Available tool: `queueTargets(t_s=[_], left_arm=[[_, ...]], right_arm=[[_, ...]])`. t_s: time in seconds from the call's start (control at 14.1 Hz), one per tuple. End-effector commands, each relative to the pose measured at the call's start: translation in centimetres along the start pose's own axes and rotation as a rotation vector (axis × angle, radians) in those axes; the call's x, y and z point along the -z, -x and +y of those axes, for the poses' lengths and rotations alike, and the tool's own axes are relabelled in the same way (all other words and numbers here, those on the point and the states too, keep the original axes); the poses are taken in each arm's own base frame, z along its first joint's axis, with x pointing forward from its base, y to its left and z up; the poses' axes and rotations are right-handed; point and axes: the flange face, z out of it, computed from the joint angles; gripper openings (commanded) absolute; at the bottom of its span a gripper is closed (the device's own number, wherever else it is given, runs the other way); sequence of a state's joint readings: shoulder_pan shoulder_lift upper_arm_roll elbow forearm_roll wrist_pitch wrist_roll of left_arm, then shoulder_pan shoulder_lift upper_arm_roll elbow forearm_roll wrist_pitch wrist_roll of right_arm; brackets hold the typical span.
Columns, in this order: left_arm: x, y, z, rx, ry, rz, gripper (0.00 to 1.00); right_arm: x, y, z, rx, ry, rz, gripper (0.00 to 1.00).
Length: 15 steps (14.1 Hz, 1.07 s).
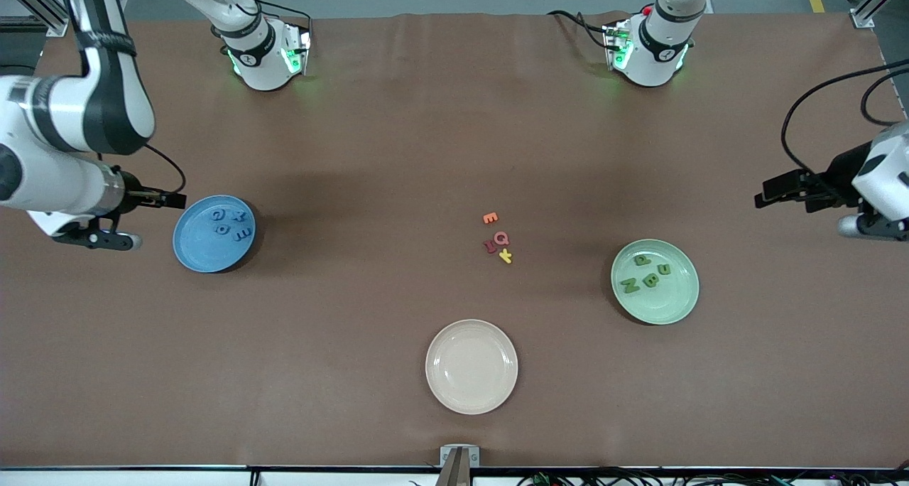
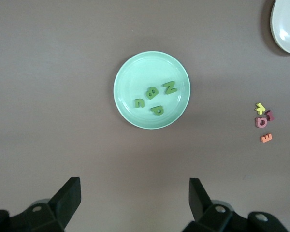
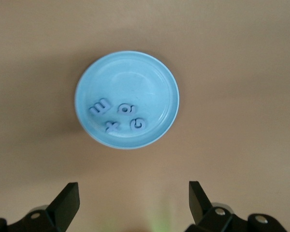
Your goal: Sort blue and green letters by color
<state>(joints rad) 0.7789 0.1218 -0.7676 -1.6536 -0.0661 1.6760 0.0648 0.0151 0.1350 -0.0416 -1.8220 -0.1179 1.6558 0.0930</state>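
Blue letters (image 3: 118, 116) and green letters (image 2: 154, 99) judged light, rigid, small; pinch across edges. Left end effector (image 2: 133, 203) and right end effector (image 3: 133, 203) both spread, empty.

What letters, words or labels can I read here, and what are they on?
"P", "U", "B", "N": green letters in the green plate.
"E", "Q", "G": blue letters in the blue plate; fourth unclear.
"E": orange letter; "Q": pink letter; "R": red letter; yellow letter unclear; all on the table.
No printed labels legible.
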Motion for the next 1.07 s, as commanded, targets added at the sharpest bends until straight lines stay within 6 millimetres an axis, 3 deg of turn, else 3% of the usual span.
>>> queueTargets(t_s=[0.0, 0.14, 0.36, 0.57, 0.78, 1.0], left_arm=[[1.8, 1.5, -0.7, 0.019, -0.021, 0.048, 0.99], [3.4, 1.7, -1.6, 0.047, -0.025, 0.072, 0.99], [6.1, 2.9, -1.0, 0.069, -0.066, 0.122, 0.99], [8.2, 3.3, 0.1, 0.052, -0.098, 0.163, 0.99], [10.7, 3.3, 0.1, 0.045, -0.101, 0.212, 0.99], [11.2, 2.6, -0.1, 0.038, -0.084, 0.225, 0.99]], right_arm=[[6.6, -0.9, 1.0, 0.103, -0.005, 0.043, 1.0], [9.7, -0.8, 1.8, 0.142, -0.009, 0.088, 1.0], [13.5, -0.4, 2.5, 0.128, -0.018, 0.17, 1.0], [13.8, 0.1, 4.0, 0.101, -0.108, 0.157, 1.0], [13.7, 0.4, 4.3, 0.094, -0.102, 0.139, 1.0], [13.5, 0.0, 4.4, 0.084, -0.106, 0.146, 1.0]])
